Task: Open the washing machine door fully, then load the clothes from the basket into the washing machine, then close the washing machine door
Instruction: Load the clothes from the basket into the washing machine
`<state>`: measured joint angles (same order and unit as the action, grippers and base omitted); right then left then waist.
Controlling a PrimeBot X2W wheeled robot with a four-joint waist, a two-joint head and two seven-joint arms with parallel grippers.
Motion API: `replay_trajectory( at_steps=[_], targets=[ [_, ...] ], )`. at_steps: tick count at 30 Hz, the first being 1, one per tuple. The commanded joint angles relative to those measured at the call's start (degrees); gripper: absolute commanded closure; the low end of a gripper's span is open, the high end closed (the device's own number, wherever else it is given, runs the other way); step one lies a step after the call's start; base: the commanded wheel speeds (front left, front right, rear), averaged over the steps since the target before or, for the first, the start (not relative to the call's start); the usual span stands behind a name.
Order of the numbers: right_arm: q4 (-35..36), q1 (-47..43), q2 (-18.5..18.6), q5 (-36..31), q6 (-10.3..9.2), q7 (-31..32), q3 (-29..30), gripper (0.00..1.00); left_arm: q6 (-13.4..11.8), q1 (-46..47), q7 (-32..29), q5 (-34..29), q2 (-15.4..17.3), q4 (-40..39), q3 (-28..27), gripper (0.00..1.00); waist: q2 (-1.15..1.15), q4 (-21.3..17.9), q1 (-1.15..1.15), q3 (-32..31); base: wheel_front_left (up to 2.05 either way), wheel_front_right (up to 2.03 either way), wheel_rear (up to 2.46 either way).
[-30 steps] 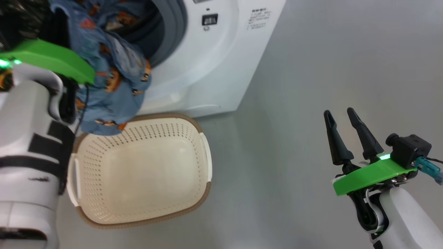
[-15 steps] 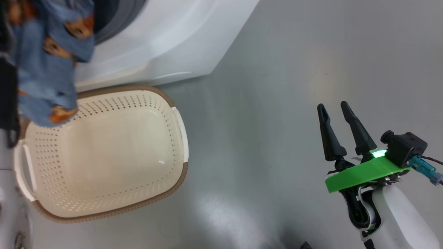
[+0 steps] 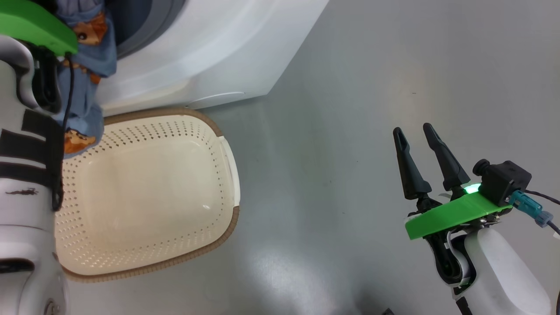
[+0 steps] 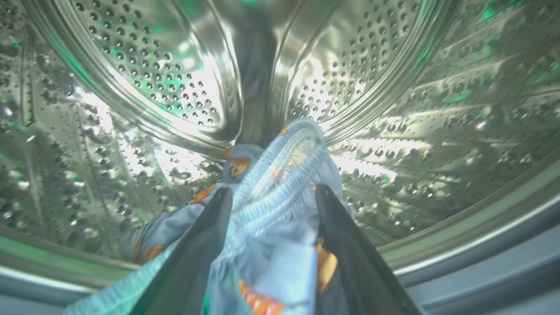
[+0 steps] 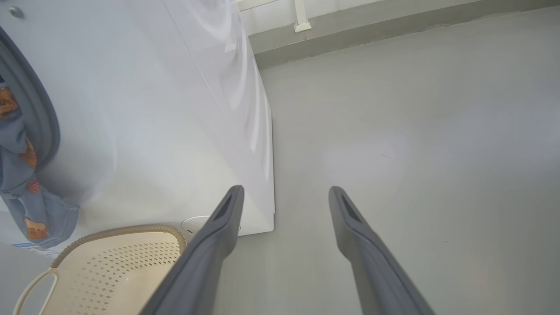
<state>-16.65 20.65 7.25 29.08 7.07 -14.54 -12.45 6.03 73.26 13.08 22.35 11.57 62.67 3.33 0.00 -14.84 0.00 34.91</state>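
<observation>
- Inside the steel drum, the left gripper stands spread and released. The blue clothes lie loose between its fingers and trail out of the washing machine.
- Near the machine, the cream basket shows its bare bottom.
- Far right, the right gripper is spread, grasping nothing.
- The print on the machine's blue sticker is too small to read.

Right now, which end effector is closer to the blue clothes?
Left. The left end effector is inside the washing machine drum with the clothes between its fingers; the right end effector hovers over the floor, right of the basket.
</observation>
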Motion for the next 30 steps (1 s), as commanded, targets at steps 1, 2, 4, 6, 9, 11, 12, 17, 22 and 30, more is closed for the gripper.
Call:
replay_trajectory(
  at_steps=[1, 2, 4, 6, 9, 11, 12, 17, 22, 30],
  targets=[
    [0.78, -0.4, 0.59, 0.47, 0.42, -0.46, -0.92, 0.0, 0.49, 1.31, -0.08, -0.53, 2.07, -0.08, 0.01, 0.0, 0.0, 0.19, 0.0, -0.52, 0.0, 0.0, 0.0],
    [0.68, -0.37, 0.61, 0.49, 0.42, -0.46, -0.98, 0.0, 0.58, 1.65, -0.09, -0.79, 2.08, 1.11, 0.51, 0.0, 0.0, 0.24, 0.0, -0.82, 0.0, 0.0, 0.0],
    [0.43, -0.26, 0.6, 0.54, 0.42, -0.46, -1.07, 0.0, 0.74, 2.31, -0.37, -0.94, 1.98, 3.33, 1.17, 0.0, 0.0, 0.37, 0.0, -1.38, 0.0, 0.0, 0.0],
    [0.23, -0.13, 0.61, 0.69, 0.42, -0.46, -1.31, 0.0, 0.91, 2.64, -0.75, -0.73, 1.74, 5.26, 1.58, 0.0, 0.0, 0.47, 0.0, -2.11, 0.0, 0.0, 0.0],
    [0.0, 0.15, 0.72, 1.01, 0.42, -0.46, -1.62, 0.0, 1.14, 2.75, -0.44, -0.15, 1.71, 6.89, 1.86, 0.0, 0.0, 0.63, 0.0, -3.33, 0.0, 0.0, 0.0],
    [-0.1, 0.18, 0.82, 1.15, 0.42, -0.46, -1.52, 0.0, 1.26, 2.27, 0.2, 0.12, 1.67, 7.3, 2.13, 0.0, 0.0, 0.92, 0.0, -4.26, 0.0, 0.0, 0.0],
    [-0.22, 0.14, 0.92, 1.2, 0.42, -0.46, -1.45, 0.0, 1.3, 1.82, 0.53, 0.27, 1.58, 7.44, 2.27, 0.0, 0.0, 1.13, 0.0, -4.78, 0.0, 0.0, 0.0],
    [-0.53, -0.1, 1.66, 1.44, 0.42, -0.46, -1.25, 0.0, 1.42, -1.58, 1.67, 1.12, 0.79, 6.74, 3.03, 0.0, 0.0, 2.82, 0.0, -7.87, 0.0, 0.0, 0.0],
    [-1.33, -0.24, 2.52, 1.99, 0.42, -0.46, -1.93, 0.0, 1.44, -7.36, 1.88, 2.61, -0.61, 1.32, 4.9, 0.0, 0.0, 5.25, 0.0, -11.57, 0.0, 0.0, 0.0],
    [-2.67, -1.37, 3.18, 2.92, 0.42, -0.46, -2.35, 0.0, 1.45, -18.06, 1.91, 3.92, -1.35, -8.37, 7.68, 0.0, 0.0, 8.52, 0.0, -17.31, 0.0, 0.0, 0.0]
  ],
)
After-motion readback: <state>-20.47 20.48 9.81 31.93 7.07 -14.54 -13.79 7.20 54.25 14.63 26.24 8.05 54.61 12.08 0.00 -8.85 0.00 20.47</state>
